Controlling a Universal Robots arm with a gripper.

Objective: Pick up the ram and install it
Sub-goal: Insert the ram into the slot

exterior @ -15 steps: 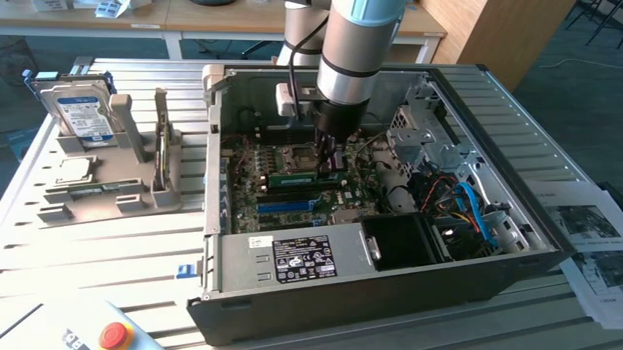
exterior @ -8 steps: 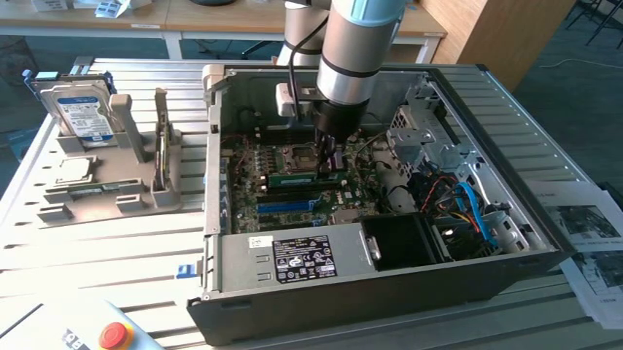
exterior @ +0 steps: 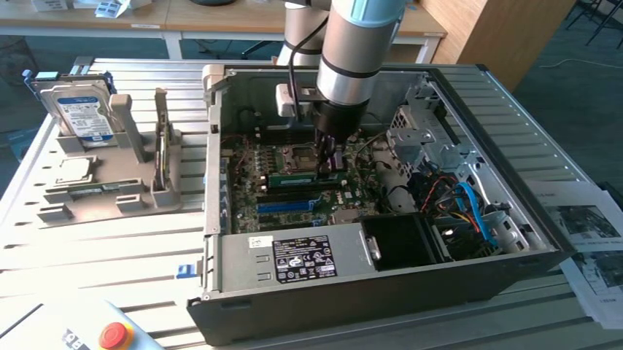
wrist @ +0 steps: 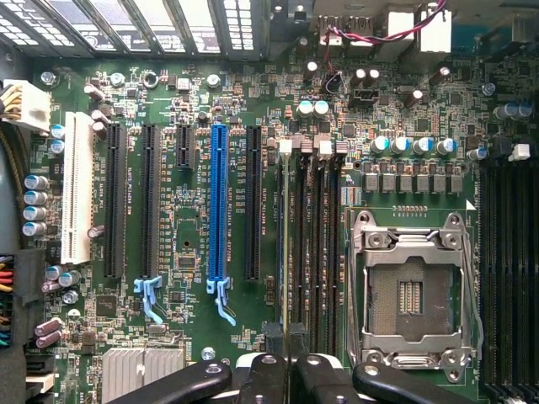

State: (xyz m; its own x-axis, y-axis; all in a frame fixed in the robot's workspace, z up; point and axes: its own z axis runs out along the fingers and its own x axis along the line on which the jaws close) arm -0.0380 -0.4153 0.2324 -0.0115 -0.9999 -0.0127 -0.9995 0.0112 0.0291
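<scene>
The ram [exterior: 292, 178] is a thin green stick standing on edge over the motherboard [exterior: 277, 208] inside the open computer case [exterior: 389, 288]. My gripper [exterior: 329, 168] reaches straight down into the case and is shut on the ram's upper edge. In the wrist view the ram [wrist: 285, 244] appears edge-on as a thin pale line running away from my black fingers [wrist: 268, 374], in line with the dark memory slots [wrist: 316, 244] beside the empty processor socket [wrist: 413, 295]. Whether the ram rests in a slot or hangs just above it, I cannot tell.
A grey holder [exterior: 131, 193] to the case's left in the exterior view carries a silver-and-blue hard drive [exterior: 83, 117] and a square processor chip [exterior: 73, 170]. The power supply [exterior: 292, 259], cables [exterior: 467, 208] and a drive cage [exterior: 428, 138] crowd the case. A red stop button [exterior: 115, 335] sits near the front.
</scene>
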